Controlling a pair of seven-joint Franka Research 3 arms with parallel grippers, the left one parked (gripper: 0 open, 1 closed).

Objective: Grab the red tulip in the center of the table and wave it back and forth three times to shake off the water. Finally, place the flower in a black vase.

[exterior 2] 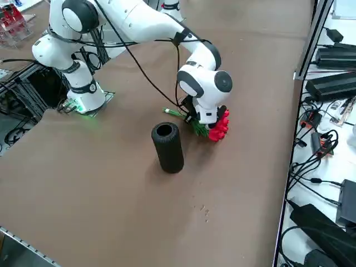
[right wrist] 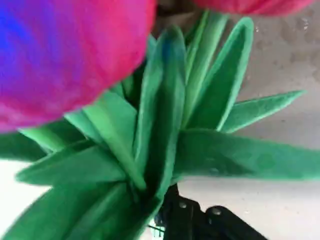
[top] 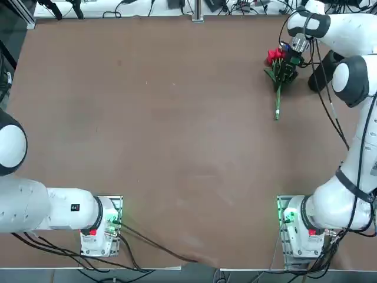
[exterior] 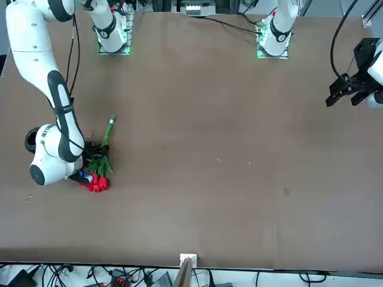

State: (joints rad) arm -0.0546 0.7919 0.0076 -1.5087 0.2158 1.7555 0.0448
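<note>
The red tulip (top: 277, 71) is at the far right of the table (top: 177, 147), its blooms (exterior 2: 219, 128) pointing away from the arm bases and its thin green stalk (exterior: 109, 128) towards them. My right gripper (top: 288, 63) is down over the leaves, shut on the bunch where they meet. In the wrist view green leaves (right wrist: 165, 140) and a red bloom (right wrist: 65, 55) fill the picture. I cannot tell whether the bunch touches the tabletop. The black vase (exterior 2: 167, 147) stands upright just beside the gripper, partly hidden by the arm in the top view (top: 318, 76).
Cables and black boxes (exterior 2: 334, 83) lie along the table's far edge and beyond it. The right arm's base (top: 300, 227) sits at the near edge. The parked left arm (top: 53, 206) occupies the near left corner.
</note>
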